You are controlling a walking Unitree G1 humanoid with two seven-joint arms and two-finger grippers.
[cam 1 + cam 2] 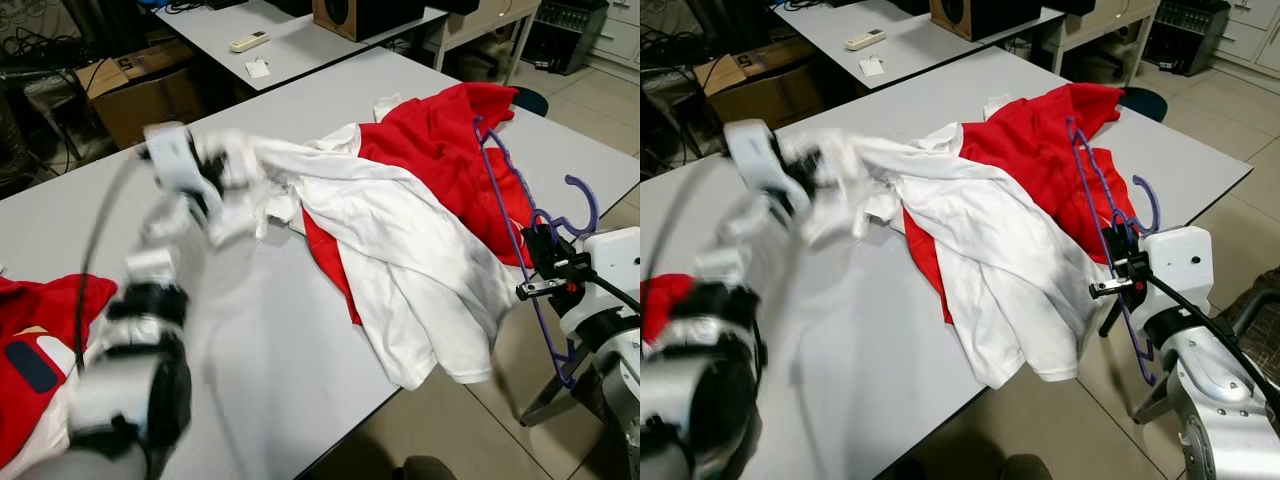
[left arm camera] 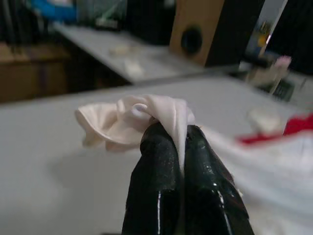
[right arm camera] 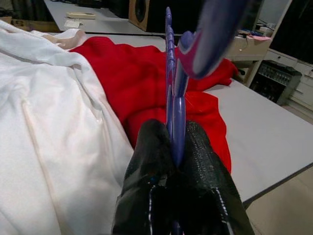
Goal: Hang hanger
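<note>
Right wrist view has my right end effector (image 3: 178, 147) pinching the purple hanger (image 3: 171, 73), left end effector (image 2: 180, 147) pinching the white shirt (image 1: 400, 230); tugging hard could slip either.

Bare counter (image 1: 290, 350) lies open between the left arm (image 1: 150, 330) and the white shirt (image 1: 400, 260). The shirt and red cloth (image 1: 450, 150) heap blocks the right half; the hanger (image 1: 520, 230) stands along its right edge
</note>
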